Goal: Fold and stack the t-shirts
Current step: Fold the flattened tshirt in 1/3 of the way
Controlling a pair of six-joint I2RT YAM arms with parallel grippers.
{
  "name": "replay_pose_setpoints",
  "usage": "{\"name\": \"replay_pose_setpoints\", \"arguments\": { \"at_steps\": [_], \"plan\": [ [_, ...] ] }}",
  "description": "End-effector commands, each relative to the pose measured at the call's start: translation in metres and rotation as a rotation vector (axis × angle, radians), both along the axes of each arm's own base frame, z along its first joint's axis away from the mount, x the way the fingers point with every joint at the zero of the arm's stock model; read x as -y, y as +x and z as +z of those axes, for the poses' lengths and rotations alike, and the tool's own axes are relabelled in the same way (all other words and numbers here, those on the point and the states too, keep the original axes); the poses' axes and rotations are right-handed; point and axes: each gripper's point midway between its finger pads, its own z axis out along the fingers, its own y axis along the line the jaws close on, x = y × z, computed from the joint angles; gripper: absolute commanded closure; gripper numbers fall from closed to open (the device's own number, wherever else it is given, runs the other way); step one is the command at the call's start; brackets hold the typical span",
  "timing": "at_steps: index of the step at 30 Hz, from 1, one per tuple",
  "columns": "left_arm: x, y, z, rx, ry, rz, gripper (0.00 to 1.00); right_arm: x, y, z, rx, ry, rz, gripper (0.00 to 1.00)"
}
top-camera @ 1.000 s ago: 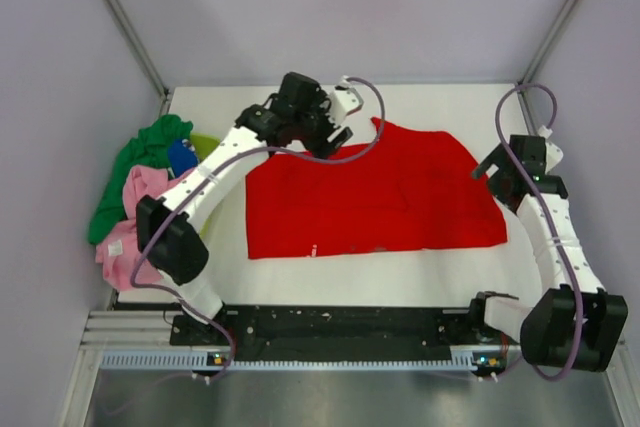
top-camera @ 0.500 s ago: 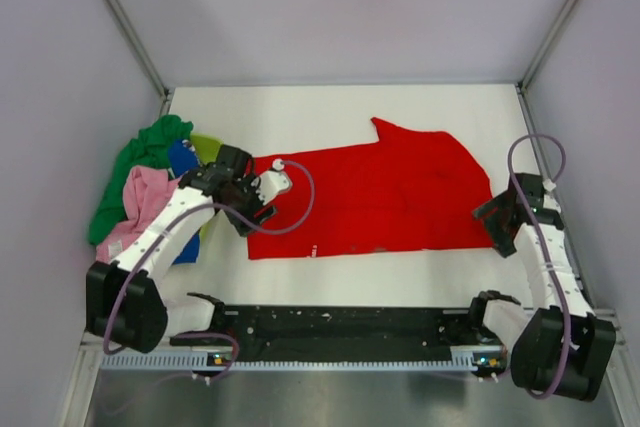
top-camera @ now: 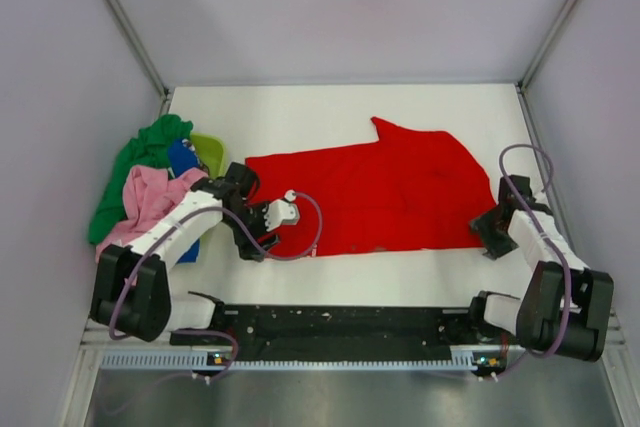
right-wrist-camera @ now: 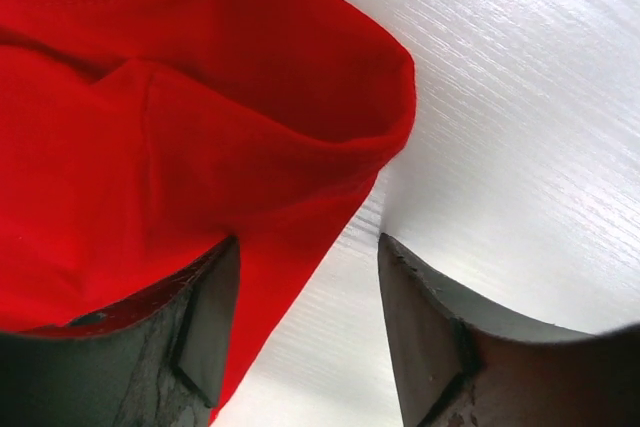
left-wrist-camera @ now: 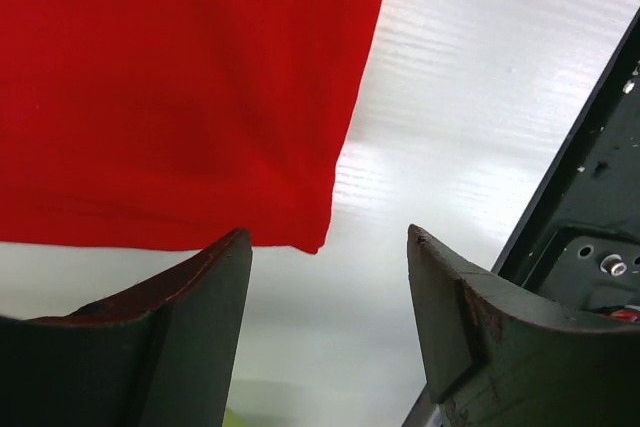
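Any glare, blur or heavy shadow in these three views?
Top external: evenly lit and sharp, only soft shadows on the table. Left wrist: bright glare on the table beside the corner of the red t-shirt; left gripper dark. Right wrist: table washed out toward the upper right; right gripper dark and slightly soft.

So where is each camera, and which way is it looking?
Top camera: up high behind the arms, looking down at the white table; both arms show, left gripper and right gripper at near corners of the red t-shirt.
Left wrist camera: on the left wrist, looking down past its two fingers at the shirt's corner and table.
Right wrist camera: on the right wrist, looking past its two fingers at a folded red edge.
Shared: all three see the red t-shirt on the white table.
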Motion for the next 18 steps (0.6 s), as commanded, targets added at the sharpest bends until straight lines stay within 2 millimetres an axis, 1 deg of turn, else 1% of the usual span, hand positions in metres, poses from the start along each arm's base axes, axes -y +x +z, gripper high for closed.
{"name": "replay_pose_setpoints", "arguments": {
  "at_steps": [1,4,5,6,7,8,9,10,12,13,15,18],
  "plan": [
    [0.012,-0.005,-0.008,0.025,-0.054,-0.036,0.32,0.007,0.008,-0.010,-0.007,-0.007,-0.033,0.49],
    [0.009,-0.006,-0.027,0.003,-0.019,-0.014,0.32,0.005,0.010,-0.013,-0.011,0.007,0.000,0.64],
    [0.009,-0.008,-0.034,-0.007,0.000,-0.009,0.33,0.004,0.010,-0.013,-0.009,0.007,0.005,0.71],
    [0.007,-0.006,-0.043,-0.004,0.033,0.003,0.34,0.004,0.009,-0.014,-0.006,0.011,0.005,0.81],
    [0.002,0.001,-0.051,0.020,0.084,0.029,0.35,0.003,0.008,-0.014,-0.005,0.018,0.005,0.93],
    [-0.003,0.006,-0.056,0.033,0.119,0.051,0.38,0.001,0.009,-0.014,0.003,0.036,0.008,1.00],
    [-0.006,0.011,-0.058,0.048,0.144,0.077,0.41,-0.001,0.010,-0.013,0.007,0.049,0.011,1.00],
    [-0.008,0.015,-0.060,0.058,0.164,0.101,0.46,-0.003,0.012,-0.011,0.017,0.067,0.011,1.00],
    [-0.009,0.020,-0.059,0.078,0.173,0.129,0.65,-0.007,0.012,-0.008,0.026,0.091,0.015,1.00],
    [-0.010,0.019,-0.060,0.078,0.176,0.130,0.79,-0.008,0.011,-0.006,0.033,0.097,0.008,1.00],
    [-0.011,0.013,-0.059,0.061,0.175,0.123,1.00,-0.008,0.005,-0.003,0.033,0.093,-0.009,1.00],
    [-0.015,-0.004,-0.058,0.023,0.175,0.110,1.00,-0.006,-0.007,0.003,0.028,0.082,-0.047,1.00]
  ]
}}
